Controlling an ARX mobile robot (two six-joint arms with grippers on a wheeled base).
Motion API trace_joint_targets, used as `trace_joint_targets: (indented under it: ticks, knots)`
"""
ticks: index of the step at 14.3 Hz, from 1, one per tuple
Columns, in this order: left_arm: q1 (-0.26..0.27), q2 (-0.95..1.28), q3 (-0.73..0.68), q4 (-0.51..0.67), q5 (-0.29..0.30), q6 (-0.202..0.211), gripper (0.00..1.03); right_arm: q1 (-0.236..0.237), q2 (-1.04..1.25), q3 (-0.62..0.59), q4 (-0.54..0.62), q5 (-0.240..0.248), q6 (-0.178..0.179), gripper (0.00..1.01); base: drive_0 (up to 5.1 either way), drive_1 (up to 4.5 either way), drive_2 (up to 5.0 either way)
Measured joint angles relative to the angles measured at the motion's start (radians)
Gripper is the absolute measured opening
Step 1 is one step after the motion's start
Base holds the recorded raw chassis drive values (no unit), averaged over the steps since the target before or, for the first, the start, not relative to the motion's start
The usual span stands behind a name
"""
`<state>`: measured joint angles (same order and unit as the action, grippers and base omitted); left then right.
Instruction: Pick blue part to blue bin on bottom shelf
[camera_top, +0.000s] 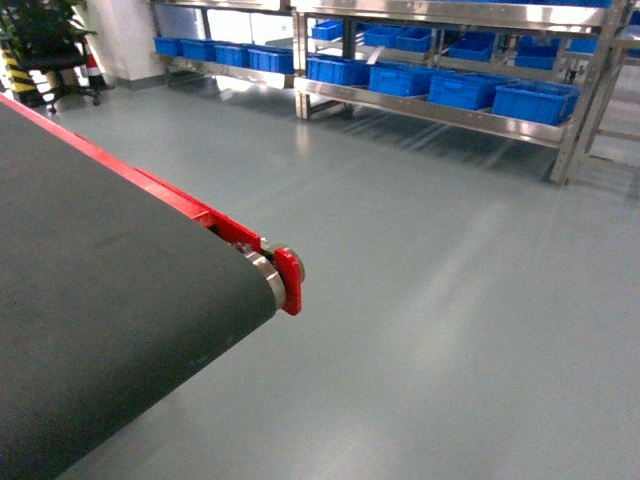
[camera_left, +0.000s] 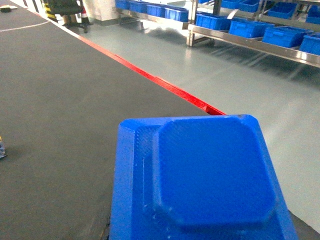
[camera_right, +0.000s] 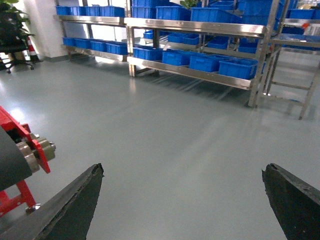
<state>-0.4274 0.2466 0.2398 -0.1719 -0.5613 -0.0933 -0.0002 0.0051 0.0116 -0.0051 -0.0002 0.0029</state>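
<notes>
**Blue part in the left wrist view, shelf well across the floor**

Carry step, by my reading. The blue part (camera_left: 200, 180) fills the lower half of the left wrist view, right under the camera and above the dark conveyor belt (camera_left: 60, 125). The left fingers are mostly hidden, but they most likely pinch it.

The right gripper (camera_right: 182, 200) has its fingers spread wide, nothing between them, bare floor (camera_right: 175, 135) beyond.

The bottom shelf (camera_top: 440, 108) stands well apart, holding a row of blue bins (camera_top: 535, 100).

Next move likely calls for driving to the shelf, then lowering the part into a bin.

No readable writing or labels anywhere.
</notes>
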Motion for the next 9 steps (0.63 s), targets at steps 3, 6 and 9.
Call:
trace_joint_targets:
  ticks: [3, 6, 9]
  knots:
    - [0.000, 0.000, 0.000, 0.000, 0.000, 0.000, 0.43, 0.000, 0.000, 0.000, 0.000, 0.000, 0.000, 0.98, -1.7, -1.70, -1.7]
    - [0.000, 0.000, 0.000, 0.000, 0.000, 0.000, 0.43, 0.000, 0.000, 0.000, 0.000, 0.000, 0.000, 0.98, -1.6, -1.59, -1.6]
    - [0.000, 0.000, 0.000, 0.000, 0.000, 0.000, 0.43, 0.000, 0.000, 0.000, 0.000, 0.000, 0.000, 0.98, -1.7, -1.68, -1.7]
